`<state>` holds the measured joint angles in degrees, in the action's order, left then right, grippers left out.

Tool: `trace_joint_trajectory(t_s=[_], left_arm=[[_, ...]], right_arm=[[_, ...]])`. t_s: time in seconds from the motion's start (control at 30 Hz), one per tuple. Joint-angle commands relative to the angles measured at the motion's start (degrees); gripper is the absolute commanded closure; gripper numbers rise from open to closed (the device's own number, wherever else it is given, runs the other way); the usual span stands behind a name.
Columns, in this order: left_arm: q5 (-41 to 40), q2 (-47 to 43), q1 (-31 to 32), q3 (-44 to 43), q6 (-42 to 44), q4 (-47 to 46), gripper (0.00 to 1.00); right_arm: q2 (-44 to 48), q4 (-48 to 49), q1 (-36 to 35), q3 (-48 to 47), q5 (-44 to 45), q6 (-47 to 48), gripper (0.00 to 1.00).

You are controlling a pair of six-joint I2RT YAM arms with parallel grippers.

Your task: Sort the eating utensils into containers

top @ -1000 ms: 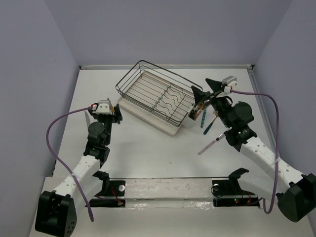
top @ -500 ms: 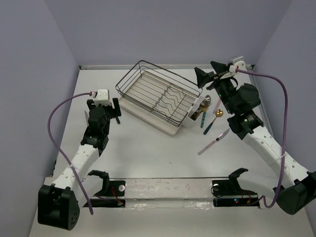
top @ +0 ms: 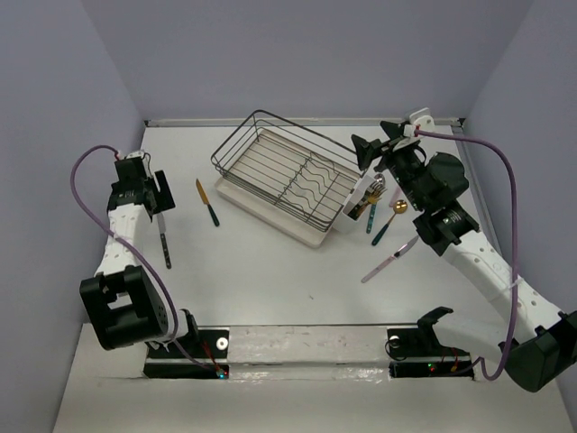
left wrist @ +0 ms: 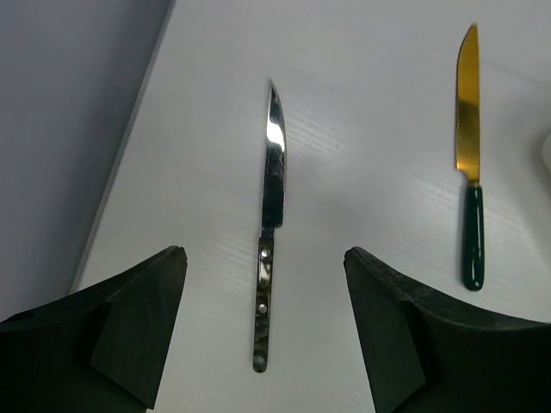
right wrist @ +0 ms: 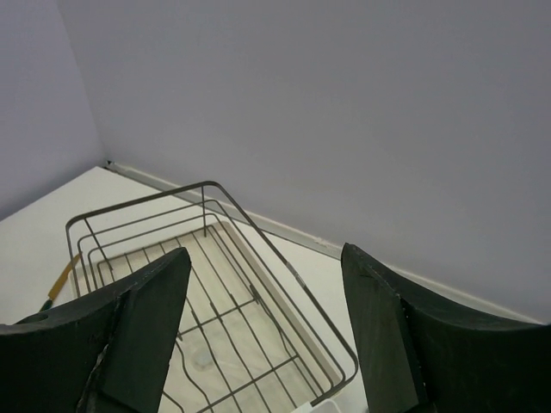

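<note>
Eating utensils: dark-handled knife (left wrist: 267,249) and gold-bladed knife (left wrist: 469,172) flat on the counter (top: 270,280), left of the dish rack (top: 288,176). A few pieces stand in the white holder (top: 350,219) at the rack's right end; a pink-handled piece (top: 388,260) lies nearby on the counter. Left tool (top: 155,190): wide, empty, over the dark-handled knife. Right tool (right wrist: 265,258): wide, empty, raised above the rack.

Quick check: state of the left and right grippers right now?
Left gripper: open, holding nothing, above the dark-handled knife.
Right gripper: open, holding nothing.
</note>
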<state>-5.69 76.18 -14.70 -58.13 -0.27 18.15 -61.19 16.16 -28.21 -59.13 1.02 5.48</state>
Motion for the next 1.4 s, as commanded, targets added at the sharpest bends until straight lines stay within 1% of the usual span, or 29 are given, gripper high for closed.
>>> trace_joint_trajectory(t_s=[0.0,0.17,0.23,0.27,0.3,0.37,0.47,0.6,0.67,0.73,0.83,0.87,0.9,0.97,1.0,1.03,1.1,1.17,1.27,1.37], left_arm=[[1.56,1.85,0.55,2.66,6.33,8.21,0.12],[2.18,7.48,0.29,3.29,7.48,7.68,0.13],[2.61,11.26,-1.20,2.33,7.13,8.74,0.14],[2.97,12.49,-1.73,1.97,7.13,9.61,0.19],[2.53,14.50,-2.08,1.79,7.04,9.80,0.21],[2.00,15.57,-2.18,2.23,7.39,9.45,0.25],[3.05,16.71,-2.18,3.11,7.57,8.48,0.28],[2.44,19.52,-2.35,3.11,7.48,8.39,0.32],[2.44,20.93,-2.44,3.11,7.13,8.30,0.37],[3.14,22.60,-3.14,3.46,6.78,7.52,0.57],[3.75,23.66,-3.93,3.72,7.74,7.25,0.73],[4.20,23.57,-4.20,3.81,7.92,7.25,0.80],[4.55,23.40,-4.37,3.81,8.18,7.25,0.93],[5.42,22.70,-4.99,3.99,8.45,7.25,1.00],[5.60,22.17,-5.25,3.99,8.53,7.34,1.00],[8.13,21.82,-5.86,3.64,8.36,7.68,1.00],[10.60,20.86,-6.92,3.02,7.84,7.95,1.00],[15.33,18.48,-8.15,1.62,6.69,7.60,1.00],[19.30,14.53,-10.61,-0.74,3.27,6.55,1.00],[20.80,10.40,-10.61,-4.69,2.39,5.76,1.00]], right_arm=[[-0.77,0.80,-0.27,-0.54,-2.40,2.79,0.23],[-2.53,0.71,-0.27,-1.16,-3.74,2.70,0.23],[-2.53,0.80,-0.27,-1.07,-3.48,2.61,0.23],[-2.36,0.80,-0.27,-0.90,-3.30,2.52,0.23],[-2.18,0.89,-0.27,-0.37,-3.13,2.52,0.23],[-1.57,0.80,-0.27,0.16,-2.25,2.52,0.23],[-0.78,0.89,-0.27,1.12,-1.37,3.05,0.23],[-0.77,0.71,-0.27,1.21,-1.37,3.84,0.23],[-1.30,0.71,-0.27,0.60,0.30,4.10,0.23],[-2.00,0.71,-0.27,-0.01,0.22,4.19,0.23],[-2.36,0.62,-0.27,-0.45,0.21,3.93,0.23],[-2.44,0.71,-0.27,-0.46,0.30,3.84,0.23],[-2.53,0.71,-0.27,-0.63,0.21,3.75,0.23],[-2.62,0.62,-0.27,-0.72,0.39,3.75,0.23],[-2.71,0.71,-0.27,-0.81,0.39,3.67,0.23],[-2.79,0.71,-0.27,-0.89,0.30,3.67,0.23],[-2.88,0.62,-0.27,-1.16,0.22,3.58,0.23],[-3.15,0.62,-0.27,-1.60,-0.13,3.49,0.23],[-3.41,0.62,-0.27,-2.12,-0.49,3.49,0.23],[-3.59,0.62,-0.27,-2.82,-0.58,3.05,0.23]])
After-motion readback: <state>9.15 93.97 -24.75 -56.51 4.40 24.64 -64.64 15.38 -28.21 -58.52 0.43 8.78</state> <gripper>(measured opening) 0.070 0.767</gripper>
